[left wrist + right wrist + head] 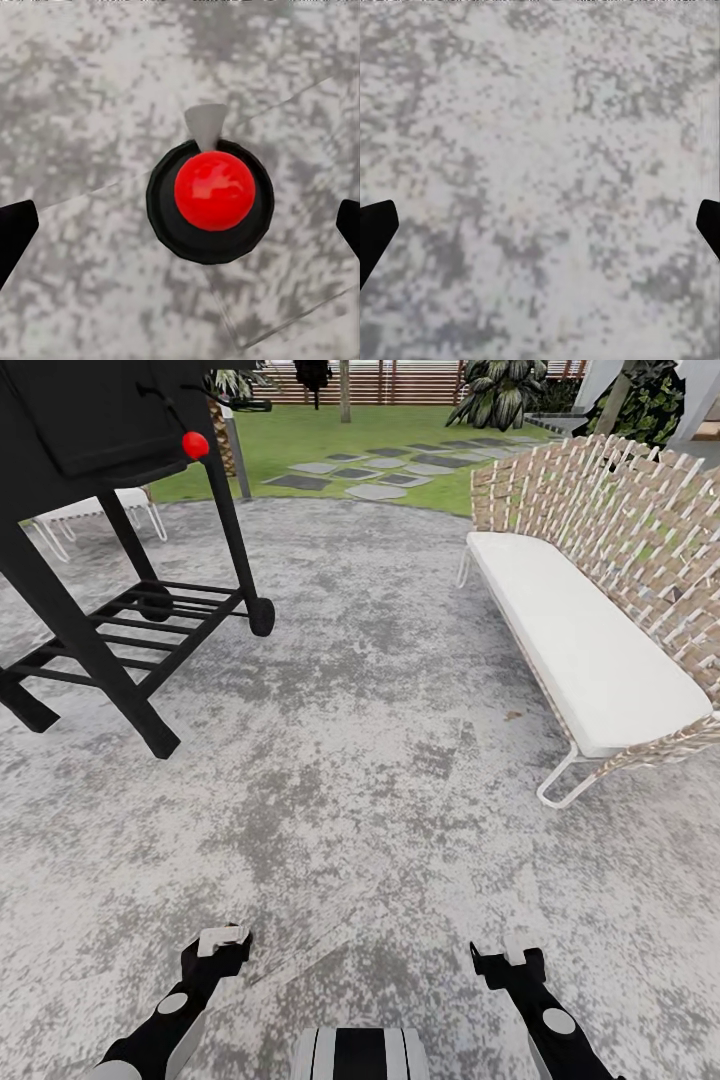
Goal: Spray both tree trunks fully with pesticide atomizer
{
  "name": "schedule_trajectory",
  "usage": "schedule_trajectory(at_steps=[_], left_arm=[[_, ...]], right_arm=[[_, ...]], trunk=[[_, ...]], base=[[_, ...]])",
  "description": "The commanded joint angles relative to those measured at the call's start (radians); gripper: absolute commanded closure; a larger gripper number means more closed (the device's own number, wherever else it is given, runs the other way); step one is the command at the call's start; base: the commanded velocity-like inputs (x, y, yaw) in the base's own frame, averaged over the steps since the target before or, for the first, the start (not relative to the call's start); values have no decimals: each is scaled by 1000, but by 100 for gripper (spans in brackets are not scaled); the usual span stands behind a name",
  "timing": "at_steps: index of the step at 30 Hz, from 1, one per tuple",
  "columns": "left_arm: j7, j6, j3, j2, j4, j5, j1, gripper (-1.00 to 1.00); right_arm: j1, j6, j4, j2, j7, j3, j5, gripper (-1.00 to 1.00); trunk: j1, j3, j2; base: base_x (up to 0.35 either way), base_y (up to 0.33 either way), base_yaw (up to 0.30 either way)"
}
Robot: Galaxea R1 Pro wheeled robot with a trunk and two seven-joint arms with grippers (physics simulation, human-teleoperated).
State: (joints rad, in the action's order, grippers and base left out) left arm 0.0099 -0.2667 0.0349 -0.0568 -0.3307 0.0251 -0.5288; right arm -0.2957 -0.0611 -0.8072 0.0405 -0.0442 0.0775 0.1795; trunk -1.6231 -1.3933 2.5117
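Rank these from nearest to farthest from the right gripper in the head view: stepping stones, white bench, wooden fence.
1. White bench, up along the right side from the right gripper.
2. Stepping stones, on the lawn beyond the paving.
3. Wooden fence, at the far back.

Mottled grey paving (380, 760); black grill (110, 510), white woven bench (590, 600), perhaps loungers behind.

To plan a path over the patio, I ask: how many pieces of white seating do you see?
2. A white-cushioned woven bench stands at the right; part of a white lounger shows behind the black grill at the left. Others may be hidden.
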Motion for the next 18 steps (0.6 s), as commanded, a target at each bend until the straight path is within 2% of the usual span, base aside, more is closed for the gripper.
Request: schedule_trajectory(at_steps=[1, 6, 18], left_arm=[[1, -3, 0, 0, 1, 3, 0, -100], [1, -5, 0, -1, 1, 3, 0, -100], [1, -7, 0, -1, 1, 3, 2, -100]], right_arm=[[0, -3, 0, -1, -5, 4, 9, -100], [0, -3, 0, -1, -5, 4, 9, -100], [0, -3, 3, -1, -5, 4, 9, -100]], trunk=[[0, -1, 0], [0, -1, 0], [0, -1, 0]], base=[[83, -39, 0], [98, -58, 0], [8, -5, 0]])
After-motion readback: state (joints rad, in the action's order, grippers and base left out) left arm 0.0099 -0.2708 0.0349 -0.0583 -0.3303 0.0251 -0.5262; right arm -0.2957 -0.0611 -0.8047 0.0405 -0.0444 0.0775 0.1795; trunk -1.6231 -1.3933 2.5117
